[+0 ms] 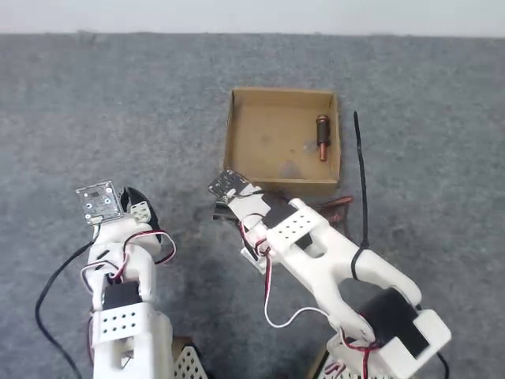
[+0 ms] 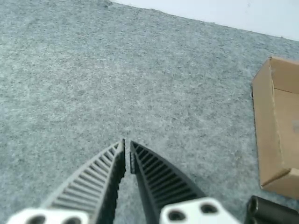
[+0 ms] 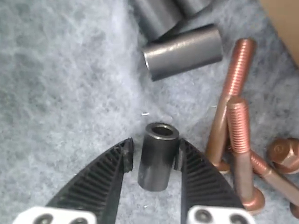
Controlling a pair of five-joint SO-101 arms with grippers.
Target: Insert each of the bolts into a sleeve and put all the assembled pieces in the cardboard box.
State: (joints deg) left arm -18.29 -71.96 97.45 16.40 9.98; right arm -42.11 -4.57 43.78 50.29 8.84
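Grey felt covers the desk (image 1: 95,103), and the cardboard box (image 1: 282,138) sits open near its far side. One bolt already fitted into a sleeve, the finished piece (image 1: 323,136), lies inside the box along its right wall.

My right hand (image 3: 154,154) is down at the desk just in front of the box's near wall, open around an upright sleeve (image 3: 159,158). One finger (image 3: 187,172) touches the sleeve's side; the other (image 3: 117,175) stands a sliver off it, so I would not call it a grip. Just beyond lies another sleeve (image 3: 182,51) on its side, with two more (image 3: 159,16) past it. Beside the upright sleeve, towards the box, copper bolts (image 3: 231,93) lie crossed in a loose heap, one bolt head (image 3: 282,156) showing at the edge.

My left hand (image 2: 127,156) hangs over bare felt, well off to the left of the box, fingers nearly together and holding nothing.
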